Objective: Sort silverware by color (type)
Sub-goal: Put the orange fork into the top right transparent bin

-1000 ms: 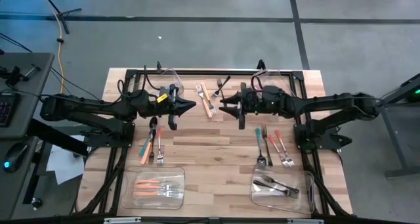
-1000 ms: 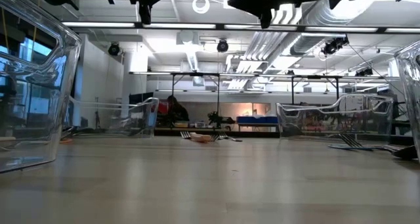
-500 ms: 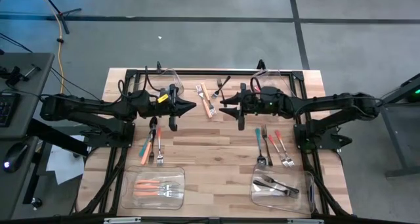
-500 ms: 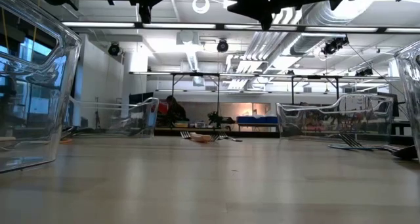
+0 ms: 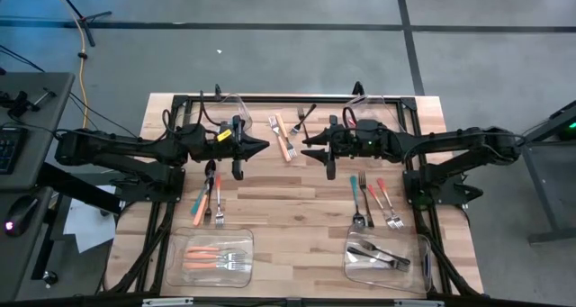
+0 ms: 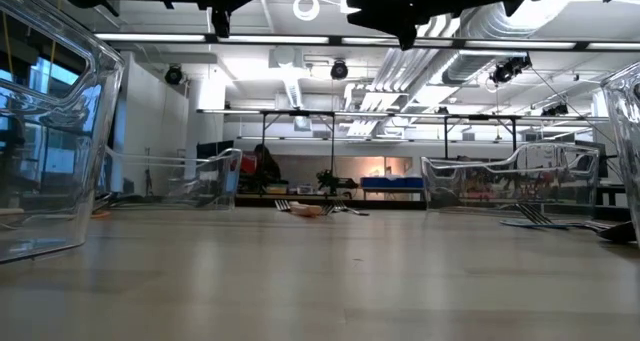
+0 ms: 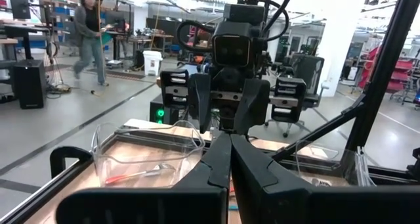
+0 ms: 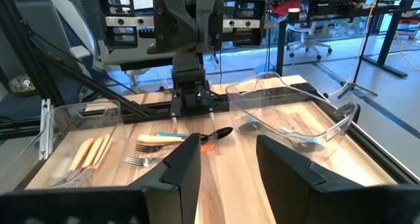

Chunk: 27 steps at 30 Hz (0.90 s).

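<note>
Both arms hover mid-frame in the high view. Left pincer (image 5: 263,146) is pressed together, empty; right pincer (image 5: 309,147) stands parted, empty. Lower it squarely over the orange-handled forks (image 5: 284,137) between them.

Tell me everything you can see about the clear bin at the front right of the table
The clear bin is a see-through plastic tray with rounded corners and a raised rim, sitting flat on the wooden table at its front right corner, beside the dark frame. Inside lie a few dark metal utensils, angled across its floor and overlapping. No gripper touches it; teal and red-handled forks lie just behind it.
</note>
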### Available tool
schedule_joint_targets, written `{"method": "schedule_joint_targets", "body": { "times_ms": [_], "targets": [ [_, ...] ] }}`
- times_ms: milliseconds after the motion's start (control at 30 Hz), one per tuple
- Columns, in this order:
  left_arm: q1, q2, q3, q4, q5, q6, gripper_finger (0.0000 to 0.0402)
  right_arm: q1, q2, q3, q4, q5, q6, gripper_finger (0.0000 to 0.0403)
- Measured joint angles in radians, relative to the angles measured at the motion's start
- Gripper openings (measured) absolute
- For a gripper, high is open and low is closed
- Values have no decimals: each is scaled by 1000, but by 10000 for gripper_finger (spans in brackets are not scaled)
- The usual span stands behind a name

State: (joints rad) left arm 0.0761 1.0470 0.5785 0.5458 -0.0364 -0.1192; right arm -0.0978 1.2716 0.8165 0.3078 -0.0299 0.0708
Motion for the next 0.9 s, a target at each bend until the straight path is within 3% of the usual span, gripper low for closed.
{"method": "schedule_joint_targets", "body": {
  "times_ms": [267,667,900],
  "targets": [
    [0,0,0,0,-1,0,0,0,0,0,-13,0,0,126],
    [0,0,1,0,-1,0,0,0,0,0,-13,-7,0,10],
    [0,0,1,0,-6,0,0,0,0,0,-25,-8,19,5]
  ]
}}
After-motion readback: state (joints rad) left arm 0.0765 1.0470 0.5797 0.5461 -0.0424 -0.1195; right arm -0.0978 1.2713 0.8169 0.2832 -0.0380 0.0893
